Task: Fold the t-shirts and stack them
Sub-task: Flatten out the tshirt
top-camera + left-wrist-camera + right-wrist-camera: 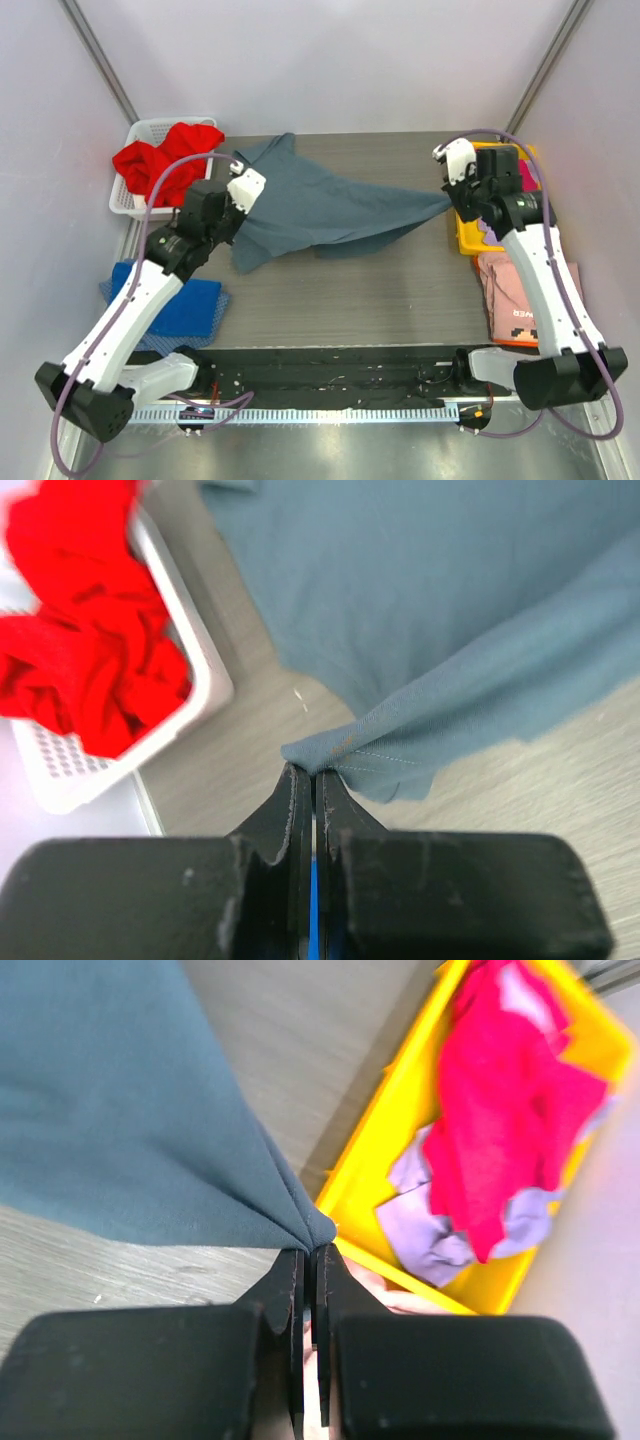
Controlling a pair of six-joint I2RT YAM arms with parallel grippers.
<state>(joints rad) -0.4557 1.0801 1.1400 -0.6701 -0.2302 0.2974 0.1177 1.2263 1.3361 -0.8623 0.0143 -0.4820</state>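
- Grey shirt (330, 210) is stretched across the middle of the worktop (400, 290), between the arms.
- Left gripper (313, 777): jaws closed tight on a hem corner.
- Right gripper (308, 1253): jaws pinched on the opposite corner.
- Judged: held taut so it can be spread flat before folding.

Hidden, cropped and blurred parts

The pinched corners of the slate blue-grey t-shirt (320, 205) were buried between the closed fingers of the left gripper (305, 772) and the right gripper (308, 1252). The royal blue t-shirt (190, 300) was partly covered by the left arm and the pale pink t-shirt (497, 290) by the right arm; its small print (520, 318) could not be read. The yellow tray (385, 1130) was cut off by the right wrist view's edges, and the magenta t-shirt (500, 1090) inside was blurred. The white basket (205, 670) and red t-shirt (80, 650) were cropped in the left wrist view.
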